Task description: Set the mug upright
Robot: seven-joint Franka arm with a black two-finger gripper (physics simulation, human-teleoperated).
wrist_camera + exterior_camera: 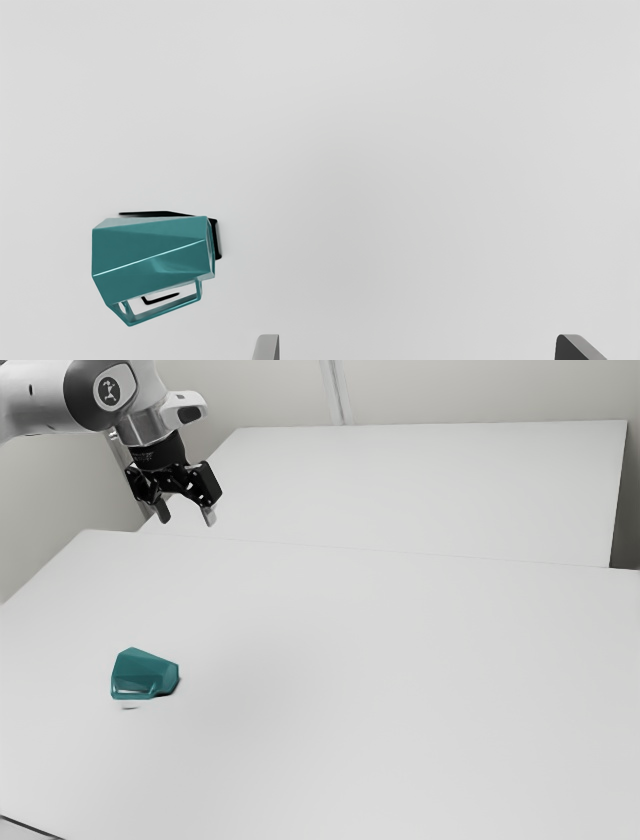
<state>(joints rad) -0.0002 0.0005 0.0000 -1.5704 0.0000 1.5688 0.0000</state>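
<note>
One mug [150,250] lay toppled, apparently on its side: approach time!
Fingers [266,348] spread and empty, we needed to move over it, then descend.

The exterior view's left edge, high up, cuts off the arm [35,398]; the wrist view's bottom edge crops the fingers [209,516]. The underside of the mug [150,252], toward the surface [380,150], is hidden.
</note>
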